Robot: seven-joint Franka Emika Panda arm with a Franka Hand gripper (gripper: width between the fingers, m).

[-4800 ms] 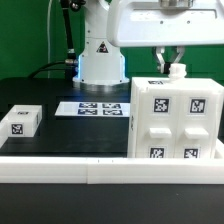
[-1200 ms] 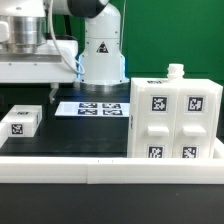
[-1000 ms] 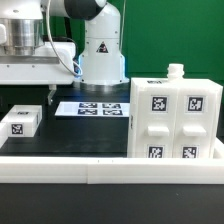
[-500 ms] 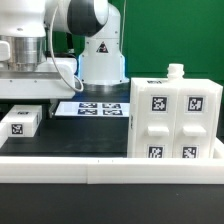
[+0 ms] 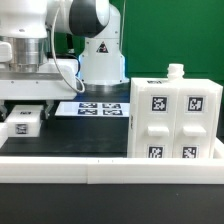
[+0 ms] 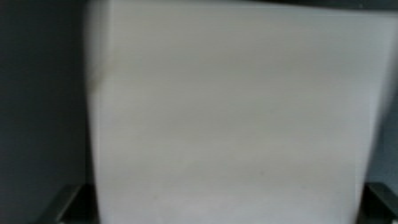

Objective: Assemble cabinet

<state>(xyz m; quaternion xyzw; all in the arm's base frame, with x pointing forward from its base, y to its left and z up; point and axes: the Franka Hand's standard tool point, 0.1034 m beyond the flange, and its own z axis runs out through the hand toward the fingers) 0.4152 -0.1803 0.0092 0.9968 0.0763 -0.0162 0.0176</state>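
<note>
Near the tabletop's [image 5: 85, 135] front edge, on the exterior view's right, stands the cabinet [image 5: 175, 115], well apart from the fingers [image 5: 24, 102], which stand on either side of a small tagged block [image 5: 25, 122] by the left edge. Bare tabletop lies between them. From the wrist, a blurred white surface [image 6: 231, 110] fills nearly everything, and I can tell that the fingers are apart.

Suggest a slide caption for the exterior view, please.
Franka gripper straddling the small white block; cabinet stands apart.

On my black surface [image 5: 70, 135] the marker board [image 5: 100, 108] lies flat, near the back, with its tags facing up. A low white rail [image 5: 60, 170] runs along the front edge. Behind everything stands a green wall [image 5: 180, 40].
</note>
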